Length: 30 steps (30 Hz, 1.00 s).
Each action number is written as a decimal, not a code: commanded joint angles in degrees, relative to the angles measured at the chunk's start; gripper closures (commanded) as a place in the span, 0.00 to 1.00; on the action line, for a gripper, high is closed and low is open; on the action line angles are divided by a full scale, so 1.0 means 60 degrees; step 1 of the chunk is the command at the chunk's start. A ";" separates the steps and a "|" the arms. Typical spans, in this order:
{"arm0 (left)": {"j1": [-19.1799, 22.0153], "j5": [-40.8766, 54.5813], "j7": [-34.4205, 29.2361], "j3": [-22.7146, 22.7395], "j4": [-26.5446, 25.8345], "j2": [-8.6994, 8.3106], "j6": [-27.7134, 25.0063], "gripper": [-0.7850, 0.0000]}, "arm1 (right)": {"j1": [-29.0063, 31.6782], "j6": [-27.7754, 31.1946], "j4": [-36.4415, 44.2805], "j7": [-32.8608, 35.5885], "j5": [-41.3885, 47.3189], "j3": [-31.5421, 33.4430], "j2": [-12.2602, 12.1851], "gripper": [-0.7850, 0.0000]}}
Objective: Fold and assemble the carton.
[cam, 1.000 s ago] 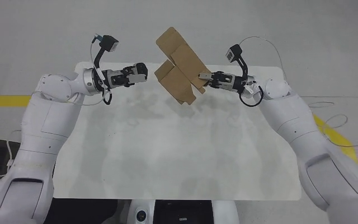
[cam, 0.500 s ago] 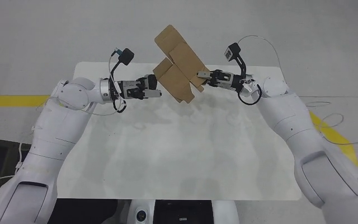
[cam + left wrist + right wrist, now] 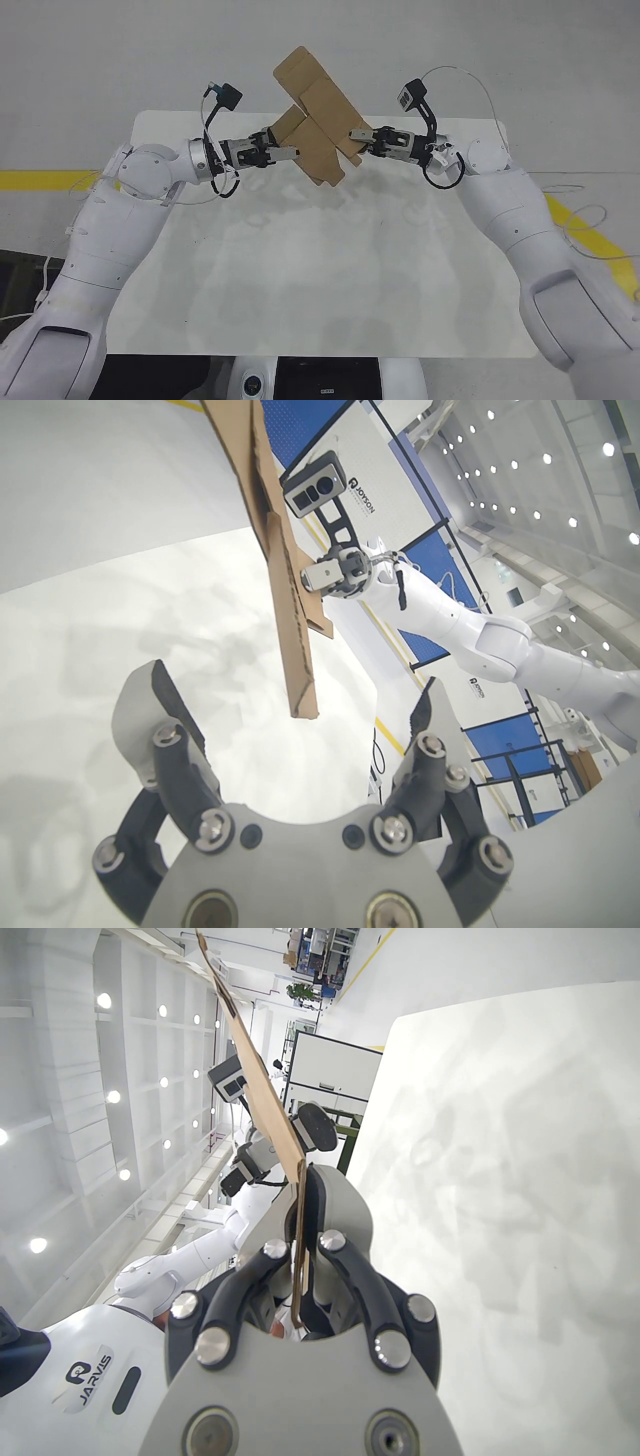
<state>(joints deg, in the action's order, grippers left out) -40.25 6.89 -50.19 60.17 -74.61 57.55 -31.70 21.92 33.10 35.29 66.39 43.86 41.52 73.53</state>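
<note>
**Top view:** flattened carton (image 3: pixel 315 130) hangs in the air over the far edge of the table (image 3: pixel 300 300). Its long axis runs from far to near w/ a slight slant. Right gripper (image 3: pixel 358 134) is clenched on the carton's right-side flap. Left gripper (image 3: pixel 288 154) sits just beside the near left edge; can't tell contact from here.

**Left wrist view:** left gripper (image 3: pixel 295 680) is spread wide and grasps nothing. The carton's (image 3: pixel 280 565) near corner sits edge-on in the gap between the pads, touching neither. The board runs straight ahead and away from the claw. Right gripper (image 3: pixel 320 577) pinches the flap beyond.

**Right wrist view:** right gripper (image 3: pixel 302 1193) is clamped on the carton (image 3: pixel 260 1093), w/ the board sandwiched between both pads and the sheet running away edge-on.

**Judgement:** the left claw is the free one and is already lined up w/ the corner. Next move prob. needs it to go a bit deeper before closing.
</note>
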 commanded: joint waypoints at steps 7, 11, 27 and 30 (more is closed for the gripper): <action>0.0006 0.0142 -0.0074 -0.0021 -0.0068 0.0038 0.0366 1.00 | -0.0017 -0.0027 -0.0121 0.0274 -0.0173 0.0200 0.0064 1.00; 0.0023 0.0337 -0.0148 -0.0012 -0.0031 0.0060 0.0477 1.00 | -0.0015 -0.0010 -0.0160 0.0373 -0.0263 0.0298 0.0091 1.00; 0.0307 0.1531 -0.1195 0.0235 0.0516 0.0082 0.0845 1.00 | -0.0004 0.0347 -0.0162 0.0451 -0.0547 0.0971 0.0014 0.00; 0.0499 0.1630 -0.1657 0.0279 0.0827 0.0070 0.0977 1.00 | 0.0091 0.0417 0.0191 0.0382 -0.0868 0.1195 -0.0170 0.00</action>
<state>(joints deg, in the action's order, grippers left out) -37.68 16.55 -58.94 61.80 -70.38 57.99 -26.12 22.22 35.55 35.57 68.74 39.40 48.25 72.93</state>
